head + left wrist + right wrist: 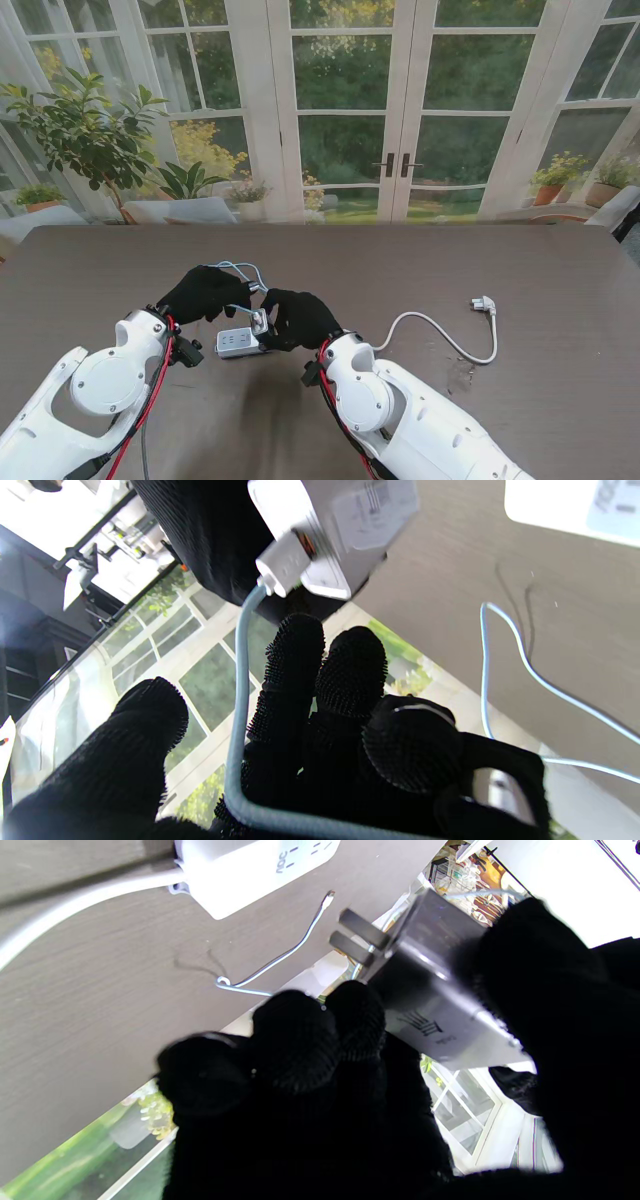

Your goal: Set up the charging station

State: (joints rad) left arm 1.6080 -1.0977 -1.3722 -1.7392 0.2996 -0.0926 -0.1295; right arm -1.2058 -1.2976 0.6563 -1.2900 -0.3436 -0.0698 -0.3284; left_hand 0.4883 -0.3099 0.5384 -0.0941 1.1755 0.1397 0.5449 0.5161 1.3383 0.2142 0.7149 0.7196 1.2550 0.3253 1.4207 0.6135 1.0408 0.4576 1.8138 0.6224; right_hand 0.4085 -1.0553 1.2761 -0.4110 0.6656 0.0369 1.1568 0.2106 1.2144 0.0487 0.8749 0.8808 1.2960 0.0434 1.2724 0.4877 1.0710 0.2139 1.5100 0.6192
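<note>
My right hand (300, 318) is shut on a white charger adapter (261, 321), pinched between thumb and fingers (320, 1040). The adapter (440, 1000) shows two bare metal prongs (357, 935) and hangs just above the white power strip (238, 343), which lies flat on the table. A light blue cable (239, 690) is plugged into the adapter (350, 525) by a white USB plug (284, 569). It runs through my left hand (350, 730), whose fingers curl round it. In the stand view my left hand (205, 292) sits just left of the right one, with cable loops (245, 268) beyond it.
The strip's white cord (440, 335) curves right across the dark wooden table (520, 270) to its wall plug (484, 304). The cable's free end (327, 897) lies on the table near the strip (250, 865). Glass doors and potted plants stand beyond the far edge.
</note>
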